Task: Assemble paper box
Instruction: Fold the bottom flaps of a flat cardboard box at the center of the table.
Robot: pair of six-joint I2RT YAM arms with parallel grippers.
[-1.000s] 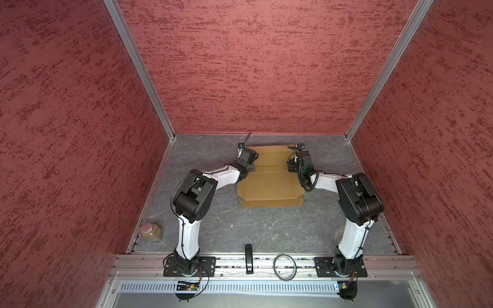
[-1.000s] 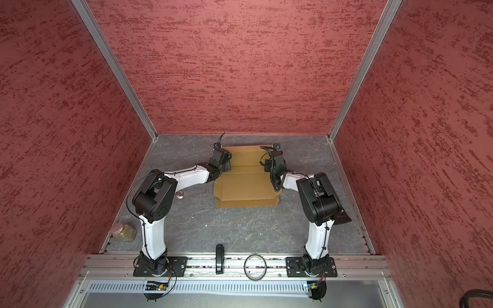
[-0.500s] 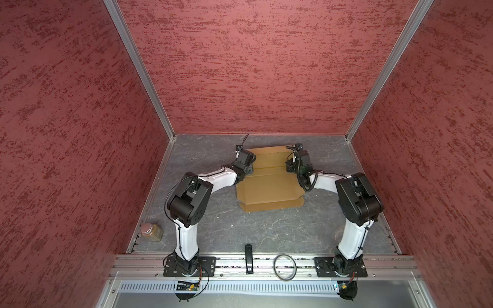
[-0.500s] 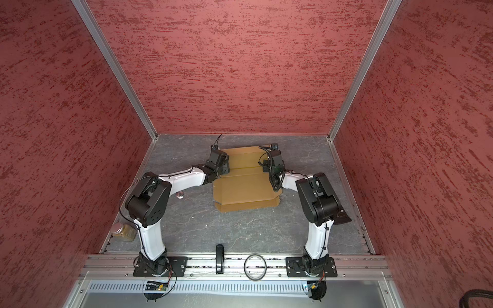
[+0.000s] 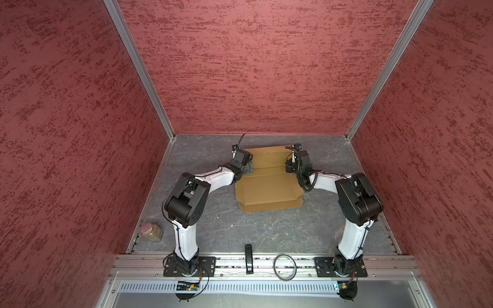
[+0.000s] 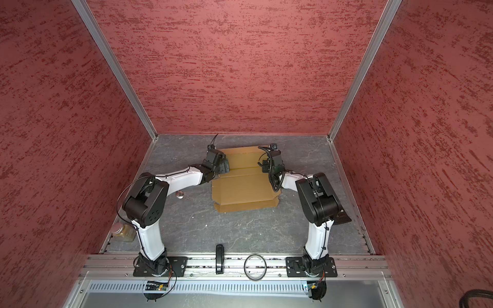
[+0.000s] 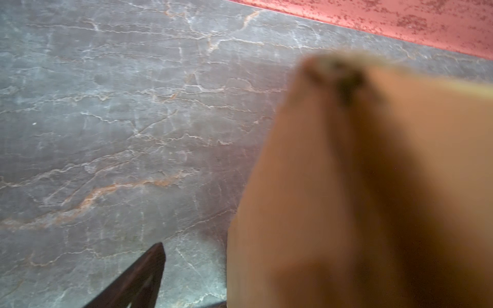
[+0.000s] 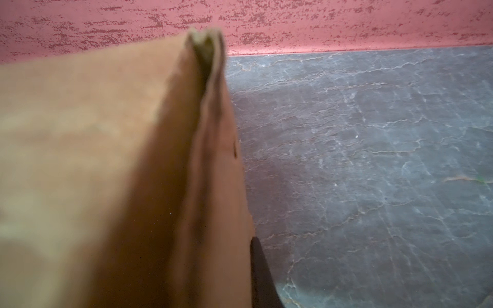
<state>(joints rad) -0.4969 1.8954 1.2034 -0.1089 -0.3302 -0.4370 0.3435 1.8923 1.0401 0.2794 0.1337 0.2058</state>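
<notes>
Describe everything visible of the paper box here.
The paper box is plain tan cardboard, partly folded: its flat panel and creased near flap lie on the grey table, side walls raised at the far end. The right gripper pinches the doubled right wall; the left gripper stands open at the left wall.

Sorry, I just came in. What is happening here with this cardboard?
Two robot arms are working on a paper box that lies on the grey table. The box is only partly folded, and its near panel lies flat. The right gripper is shut on the folded wall at the box's right side. The left gripper is at the opposite side with its jaws open. In the left wrist view its finger stands apart from the cardboard.
</notes>
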